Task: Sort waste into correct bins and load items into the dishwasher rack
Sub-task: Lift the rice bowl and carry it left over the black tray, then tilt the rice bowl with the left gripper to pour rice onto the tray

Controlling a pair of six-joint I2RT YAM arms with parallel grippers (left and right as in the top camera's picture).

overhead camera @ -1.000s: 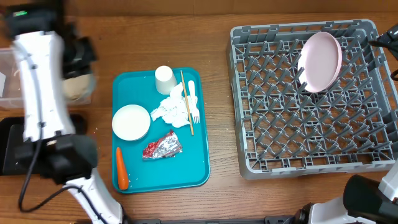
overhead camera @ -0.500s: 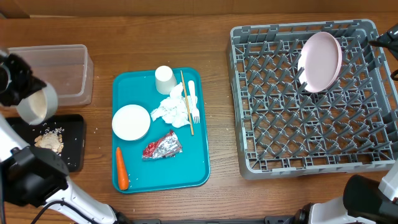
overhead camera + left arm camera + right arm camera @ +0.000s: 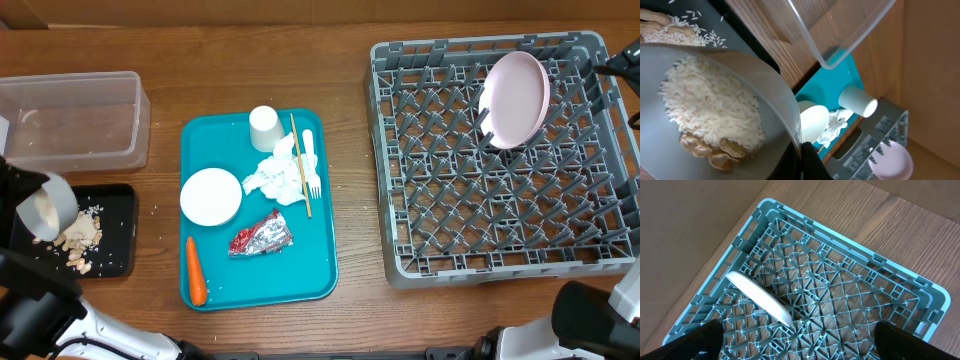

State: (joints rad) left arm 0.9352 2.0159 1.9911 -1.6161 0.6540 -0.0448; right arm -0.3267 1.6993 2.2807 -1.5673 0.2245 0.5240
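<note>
Tipping a small white bowl (image 3: 45,212) over the black tray (image 3: 115,245) at the lower left of the overhead view, pinching its rim tight in the left claw (image 3: 802,159). Pouring out white grains and pale nuts (image 3: 715,115), with plenty inside the bowl. Holding the right claw (image 3: 800,342) spread wide and empty above the grey rack (image 3: 500,230), at the right, near the pink plate (image 3: 516,98). Next, most likely: tipping further, shaking the bowl clean, then carrying it to the rack.
</note>
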